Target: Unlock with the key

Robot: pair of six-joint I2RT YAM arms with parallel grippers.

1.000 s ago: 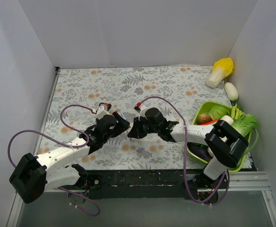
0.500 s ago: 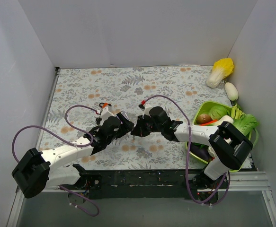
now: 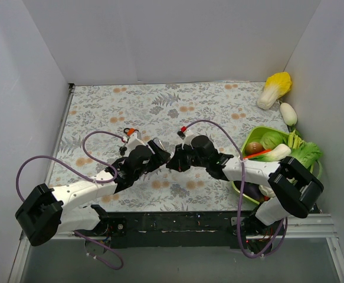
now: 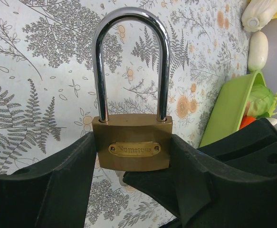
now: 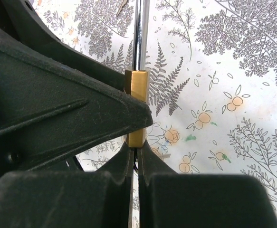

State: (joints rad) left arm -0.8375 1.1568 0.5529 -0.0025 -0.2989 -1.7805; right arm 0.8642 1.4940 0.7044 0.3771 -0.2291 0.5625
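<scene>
The left gripper (image 3: 161,152) is clamping the padlock (image 4: 131,148) by its brass body, one black finger (image 4: 57,190) pressing on each narrow side. The steel shackle (image 4: 130,14) is pointing away from the wrist, with both legs sitting down in the body, so the lock is showing as closed. A small oval nameplate is facing the left wrist camera, its lettering too fine to read.

The right gripper (image 3: 173,160) is meeting the left one head-on over the middle of the counter, somewhat nearer the near edge than the far one. In the right wrist view the padlock is showing edge-on, and the right fingers (image 5: 81,199) are lying right under its bottom end, squeezed together until only a thin slit is left between them. A pale sliver is showing in that slit, but it is too narrow to tell whether it is the key, and the keyhole is hidden.

The floral cloth (image 3: 130,106) is covering the counter beneath both arms. A green basket (image 4: 228,111) holding vegetables is sitting against the right edge, well apart from the padlock. A cabbage (image 3: 276,87) is lying in the far right corner, with a white radish (image 3: 288,113) just beside it toward the basket. Purple cables are looping from both wrists.
</scene>
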